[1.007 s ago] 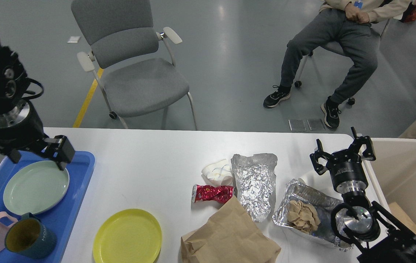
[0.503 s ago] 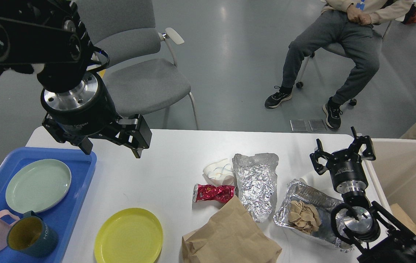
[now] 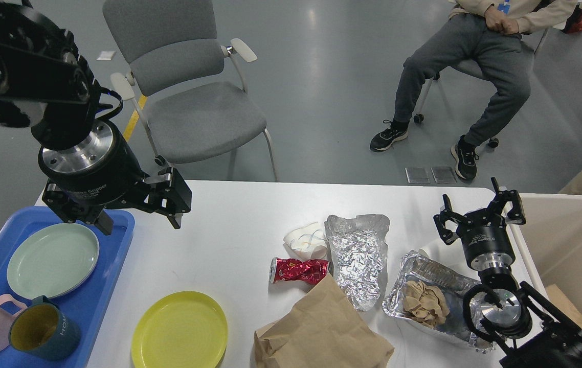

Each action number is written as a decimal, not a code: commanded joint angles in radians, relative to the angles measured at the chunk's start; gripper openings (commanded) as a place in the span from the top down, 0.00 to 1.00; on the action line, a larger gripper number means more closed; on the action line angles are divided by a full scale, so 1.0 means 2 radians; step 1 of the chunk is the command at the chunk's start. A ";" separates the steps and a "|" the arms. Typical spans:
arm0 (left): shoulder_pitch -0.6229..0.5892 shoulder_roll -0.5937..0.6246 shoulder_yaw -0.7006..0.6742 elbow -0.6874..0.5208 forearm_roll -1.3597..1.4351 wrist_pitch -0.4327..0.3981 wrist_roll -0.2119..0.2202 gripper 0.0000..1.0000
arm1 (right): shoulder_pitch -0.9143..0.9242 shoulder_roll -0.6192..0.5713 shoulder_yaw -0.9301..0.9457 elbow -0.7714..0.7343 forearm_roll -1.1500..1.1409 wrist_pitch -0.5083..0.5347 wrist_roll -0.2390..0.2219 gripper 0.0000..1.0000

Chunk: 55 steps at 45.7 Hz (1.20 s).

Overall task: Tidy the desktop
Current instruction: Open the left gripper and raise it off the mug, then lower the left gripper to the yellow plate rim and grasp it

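Looking down from my head, I see the desktop [image 3: 219,240] spread white below me. My left claw [image 3: 138,223] hangs wide open and empty over the right rim of the blue tray [image 3: 94,301], which holds a green plate [image 3: 50,260] and two mugs. My right claw [image 3: 479,217] stands wide open and empty by the foil tray [image 3: 426,276]. A yellow plate [image 3: 179,329], crushed can [image 3: 298,270] and paper bag [image 3: 321,332] lie between.
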 commanded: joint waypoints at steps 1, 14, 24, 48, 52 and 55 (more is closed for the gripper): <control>0.043 0.002 0.004 0.003 -0.004 0.019 -0.004 0.04 | 0.000 0.000 0.000 0.001 0.000 0.000 0.000 0.00; 0.216 0.005 0.002 0.018 -0.005 0.143 -0.025 0.04 | 0.000 0.000 0.000 0.000 0.000 0.000 0.001 0.00; 0.323 0.060 -0.020 0.019 -0.006 0.266 -0.022 0.04 | 0.000 0.000 0.000 0.001 0.000 0.000 0.000 0.00; 0.544 0.101 -0.095 0.107 0.002 0.395 -0.021 0.05 | 0.000 0.000 0.000 0.001 0.000 0.000 0.000 0.00; 0.563 0.098 -0.111 0.118 0.003 0.414 -0.021 0.07 | 0.000 0.000 0.000 0.000 0.000 0.000 0.001 0.00; 0.563 0.097 -0.112 0.116 0.003 0.427 -0.020 0.11 | 0.000 0.000 0.000 0.000 0.000 0.000 0.000 0.00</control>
